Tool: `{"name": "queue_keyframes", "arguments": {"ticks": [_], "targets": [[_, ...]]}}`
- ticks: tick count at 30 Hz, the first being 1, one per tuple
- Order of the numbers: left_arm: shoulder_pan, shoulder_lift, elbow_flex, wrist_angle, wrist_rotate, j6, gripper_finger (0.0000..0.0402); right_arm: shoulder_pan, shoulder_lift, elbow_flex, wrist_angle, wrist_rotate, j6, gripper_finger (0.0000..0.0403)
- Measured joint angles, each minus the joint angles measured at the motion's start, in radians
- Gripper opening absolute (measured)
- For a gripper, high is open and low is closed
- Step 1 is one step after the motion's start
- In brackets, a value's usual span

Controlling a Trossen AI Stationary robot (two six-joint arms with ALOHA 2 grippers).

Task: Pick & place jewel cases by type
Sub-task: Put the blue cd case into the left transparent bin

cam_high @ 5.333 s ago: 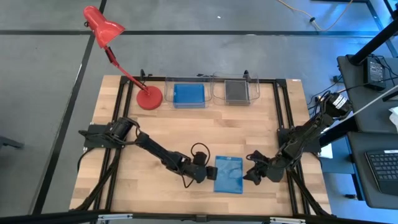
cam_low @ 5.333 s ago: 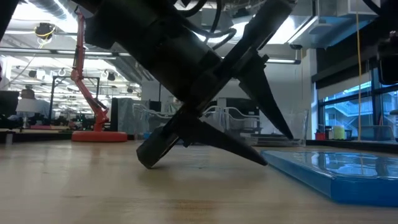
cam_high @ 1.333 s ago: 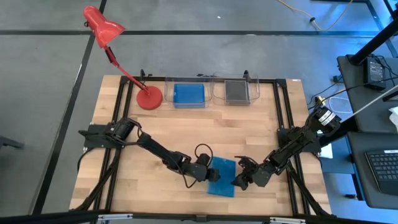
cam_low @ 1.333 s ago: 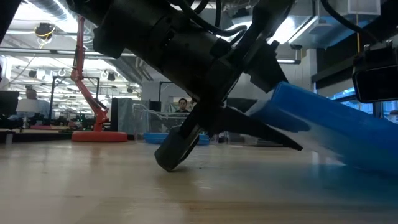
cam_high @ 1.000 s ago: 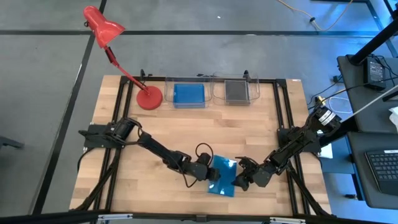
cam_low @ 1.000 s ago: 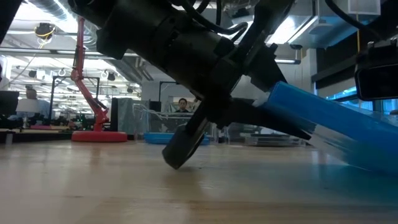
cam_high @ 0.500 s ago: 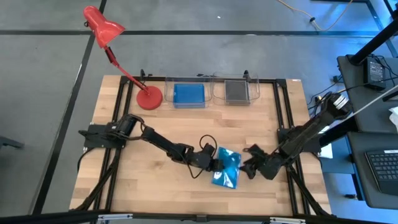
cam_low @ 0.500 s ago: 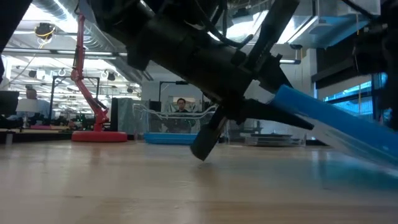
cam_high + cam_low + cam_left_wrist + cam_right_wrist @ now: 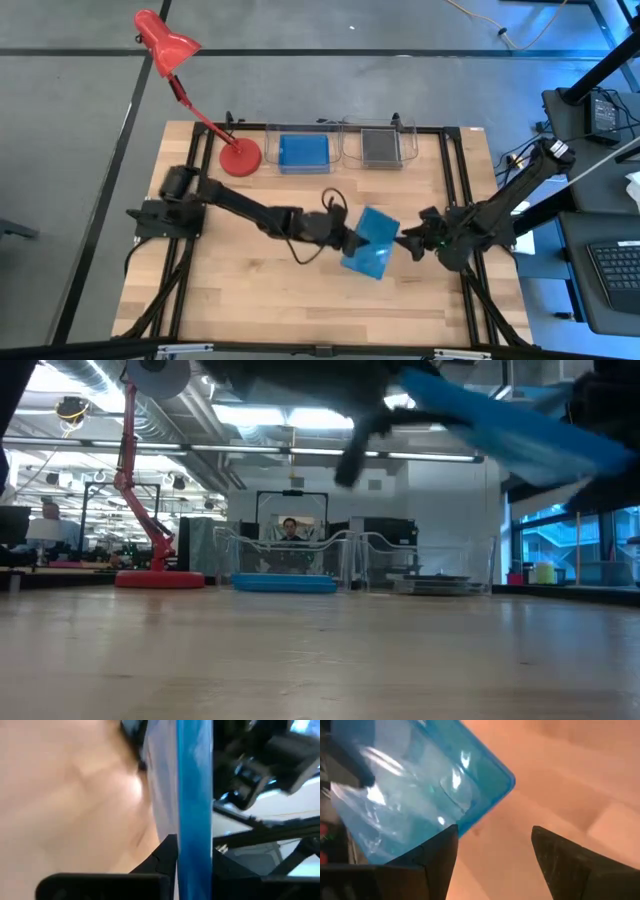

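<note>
The left gripper (image 9: 350, 243) fingers clamp one edge of the flat solid-blue plastic jewel case (image 9: 371, 241) — lifted clear over the wooden desk (image 9: 250, 290); right gripper (image 9: 413, 243) fingers spread, just beside its far edge.

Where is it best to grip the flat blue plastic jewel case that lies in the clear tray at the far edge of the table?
Probably by two opposite thin edges, coming straight down from above. The flat blue plastic jewel case lies flat inside the clear open-topped tray, whose walls block any approach from the side. Its broad face points up, so only the edges give the fingers something to clamp.
</note>
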Motion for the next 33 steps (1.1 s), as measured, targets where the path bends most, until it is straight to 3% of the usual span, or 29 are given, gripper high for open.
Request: {"name": "queue_keyframes", "arguments": {"ticks": [6, 13, 19, 24, 27, 33], "targets": [[0.046, -0.239, 0.016, -0.053, -0.041, 0.16, 0.0033, -0.041, -0.033, -0.005, 0.042, 0.091, -0.113, 0.0254], [0.089, -0.416, 0.007, -0.189, -0.07, 0.313, 0.0033, -0.178, -0.03, 0.002, 0.175, 0.1, -0.351, 0.0254], [0.08, -0.504, 0.004, -0.326, -0.183, 0.4, 0.0033, -0.332, -0.032, 0.06, 0.168, 0.095, -0.584, 0.0254], [0.036, -0.572, 0.012, -0.295, -0.373, 0.396, 0.0033, -0.479, -0.039, 0.115, 0.129, -0.028, -0.714, 0.0254], [-0.014, -0.56, 0.004, -0.314, -0.563, 0.371, 0.0033, -0.562, -0.062, 0.123, 0.082, -0.122, -0.821, 0.0254], [-0.098, -0.504, 0.008, -0.299, -0.935, 0.198, 0.0033, -0.708, -0.161, 0.125, 0.073, -0.185, -1.097, 0.0255]]}}
